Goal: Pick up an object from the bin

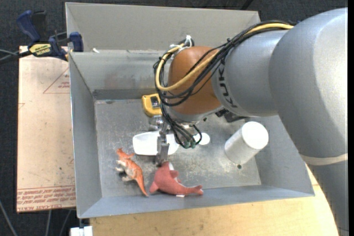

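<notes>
Grey metal bin (83, 135), scuffed floor. Gripper (162, 160) low at centre, spread not discernible. Pink toy dinosaur (172, 184) just beneath tip; white dish (147, 144) alongside; orange dinosaur (131, 169) left; white cup (246, 142) right; yellow object (150, 104) beyond.

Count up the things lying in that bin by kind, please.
Toy animals: 2 (orange toy, pink toy)
White cup: 1
White flat piece, partly hidden: 1
Yellow thing: 1
Total: 5

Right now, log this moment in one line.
gripper: in bin, between white rounded object and pink dinosaur | held: nothing visible | nearby: orange dinosaur
</notes>
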